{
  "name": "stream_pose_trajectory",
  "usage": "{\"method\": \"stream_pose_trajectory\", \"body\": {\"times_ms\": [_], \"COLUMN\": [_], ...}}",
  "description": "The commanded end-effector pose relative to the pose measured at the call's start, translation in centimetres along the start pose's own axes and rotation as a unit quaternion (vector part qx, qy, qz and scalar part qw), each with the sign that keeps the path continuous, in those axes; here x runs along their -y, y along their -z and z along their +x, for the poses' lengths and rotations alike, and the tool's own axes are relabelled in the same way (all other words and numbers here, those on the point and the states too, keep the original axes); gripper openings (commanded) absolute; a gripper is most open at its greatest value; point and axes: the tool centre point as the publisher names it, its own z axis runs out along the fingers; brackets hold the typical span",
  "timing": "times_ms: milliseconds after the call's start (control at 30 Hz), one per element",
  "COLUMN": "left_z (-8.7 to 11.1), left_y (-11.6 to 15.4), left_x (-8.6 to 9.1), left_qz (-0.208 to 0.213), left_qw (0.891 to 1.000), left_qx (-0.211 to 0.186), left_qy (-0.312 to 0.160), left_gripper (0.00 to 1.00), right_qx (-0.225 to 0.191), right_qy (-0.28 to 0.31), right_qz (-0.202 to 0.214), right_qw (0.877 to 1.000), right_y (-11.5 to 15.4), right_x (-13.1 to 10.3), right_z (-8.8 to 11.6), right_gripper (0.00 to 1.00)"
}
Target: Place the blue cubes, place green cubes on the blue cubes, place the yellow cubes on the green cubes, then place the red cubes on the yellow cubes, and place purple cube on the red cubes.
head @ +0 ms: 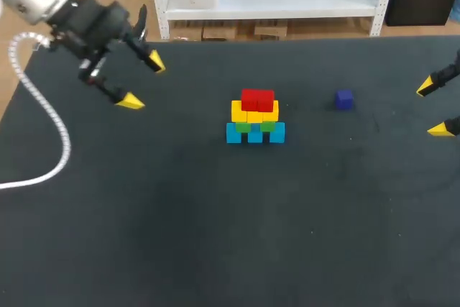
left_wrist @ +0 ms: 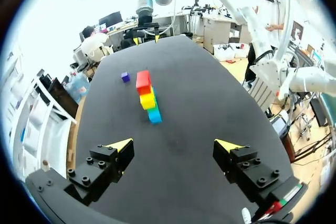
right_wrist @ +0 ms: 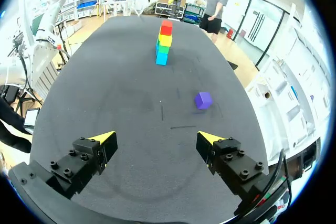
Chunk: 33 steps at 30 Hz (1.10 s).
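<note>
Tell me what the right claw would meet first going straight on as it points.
Probably the purple cube, lying ahead in line with one finger of the right claw; the cube stack stands farther on. Height is unclear, so it might pass over.

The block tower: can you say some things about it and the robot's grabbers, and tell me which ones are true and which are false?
1. The red cubes are the top layer. True.
2. The purple cube sits on the red cubes. False: it lies alone on the table, apart from the other cubes.
3. The left gripper is holding a cube. False: it is open and empty, away from all the cubes.
4. The blue cubes are the bottom row. True.
5. The right gripper is open with nothing in it. True.
</note>
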Motion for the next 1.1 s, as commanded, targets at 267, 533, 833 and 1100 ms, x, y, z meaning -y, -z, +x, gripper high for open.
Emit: {"method": "stream_pose_trajectory", "body": {"times_ms": [267, 533, 833, 1100], "left_z": [4.7, 6.0, 5.9, 5.9], "left_y": [5.3, 6.7, 7.1, 7.1], "left_x": [3.5, 4.3, 4.5, 4.5], "left_qz": [-0.090, -0.107, -0.110, -0.110], "left_qw": [0.989, 0.986, 0.989, 0.989], "left_qx": [-0.054, -0.056, -0.057, -0.057], "left_qy": [0.109, 0.113, 0.082, 0.082], "left_gripper": [1.00, 1.00, 1.00, 1.00], "right_qx": [0.001, 0.001, 0.001, -0.002], "right_qy": [0.000, 0.000, 0.000, 0.006], "right_qz": [0.000, 0.000, 0.000, -0.001], "right_qw": [1.000, 1.000, 1.000, 1.000], "right_y": [0.0, 0.0, 0.0, -1.2], "right_x": [0.0, 0.0, 0.0, 0.6], "right_z": [0.0, 0.0, 0.0, -0.9], "right_gripper": [1.00, 1.00, 1.00, 1.00]}}
